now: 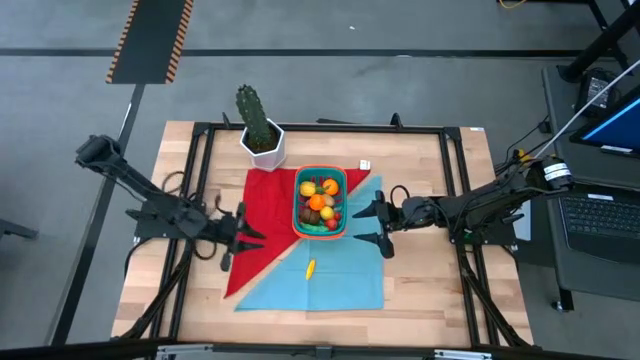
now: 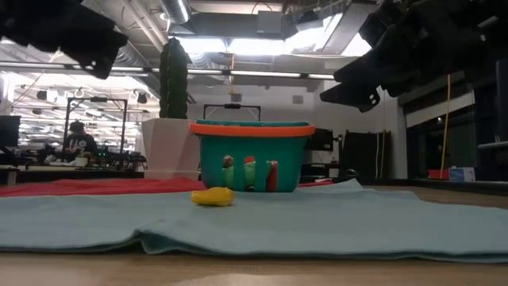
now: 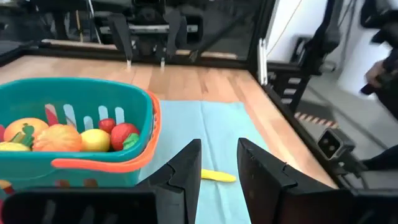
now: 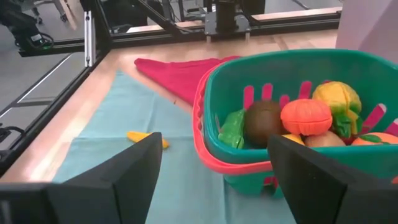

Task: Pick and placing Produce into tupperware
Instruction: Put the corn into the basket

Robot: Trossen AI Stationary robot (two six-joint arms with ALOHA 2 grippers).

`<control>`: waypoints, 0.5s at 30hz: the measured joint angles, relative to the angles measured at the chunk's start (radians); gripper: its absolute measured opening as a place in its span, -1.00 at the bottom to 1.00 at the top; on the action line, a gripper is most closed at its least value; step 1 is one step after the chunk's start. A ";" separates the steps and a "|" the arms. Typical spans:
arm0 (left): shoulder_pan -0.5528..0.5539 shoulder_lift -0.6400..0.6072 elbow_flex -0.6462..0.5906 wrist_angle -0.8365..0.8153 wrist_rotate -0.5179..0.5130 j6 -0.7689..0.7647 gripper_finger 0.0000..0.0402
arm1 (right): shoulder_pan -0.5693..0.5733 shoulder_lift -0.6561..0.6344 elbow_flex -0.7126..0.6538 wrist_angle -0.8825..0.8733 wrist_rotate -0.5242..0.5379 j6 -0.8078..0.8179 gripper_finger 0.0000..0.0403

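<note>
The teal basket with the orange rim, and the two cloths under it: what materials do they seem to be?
The teal slotted basket with orange rim looks like moulded plastic: smooth, slightly glossy, with cut slots. The light blue cloth and red cloth seem matte fabric; the blue one shows soft folds.

Grey floor [image 1: 330,90] around the wooden surface [image 1: 430,300]; striped hazard mat [image 1: 150,40]; laptop [image 1: 600,215] alongside; bright ceiling lights [image 2: 262,44] overhead.

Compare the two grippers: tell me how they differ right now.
The left gripper has its fingers set narrowly apart; the right gripper has its fingers spread wide. The left gripper hangs over the red cloth, the right gripper over the teal cloth. Both are empty and face the tupperware.
</note>
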 joint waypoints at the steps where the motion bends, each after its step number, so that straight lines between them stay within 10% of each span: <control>1: -0.002 0.044 0.028 -0.006 -0.007 -0.003 -0.52 | 0.000 0.000 0.000 0.000 0.000 0.000 0.45; 15: -0.036 0.511 0.428 -0.214 -0.108 -0.207 -0.52 | 0.017 0.000 0.000 -0.021 0.002 0.002 0.45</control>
